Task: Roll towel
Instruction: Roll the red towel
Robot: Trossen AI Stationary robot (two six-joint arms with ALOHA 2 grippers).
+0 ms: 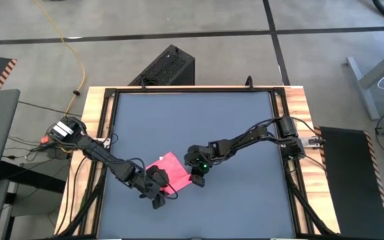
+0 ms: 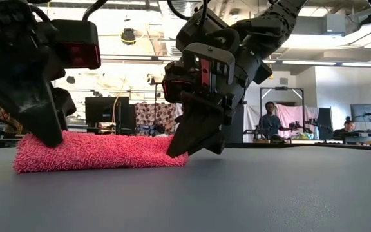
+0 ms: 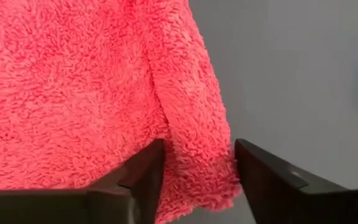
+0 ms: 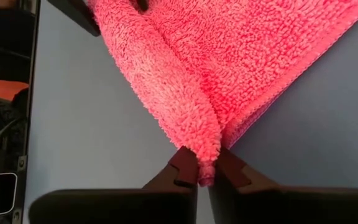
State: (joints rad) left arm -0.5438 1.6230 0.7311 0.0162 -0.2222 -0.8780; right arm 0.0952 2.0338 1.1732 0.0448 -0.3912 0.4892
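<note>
Towel (image 1: 170, 168) pinched at one end near the table's (image 1: 245, 207) front edge.
Left gripper (image 3: 194, 171) is still closing and right gripper (image 4: 205, 168) is closed on a fold; uneven turning could skew the roll.

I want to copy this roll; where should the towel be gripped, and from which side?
Probably at the two ends of the folded near edge of the towel, coming from above. That edge is thick and raised off the table, so fingers can pinch it, as the right end effector does.
</note>
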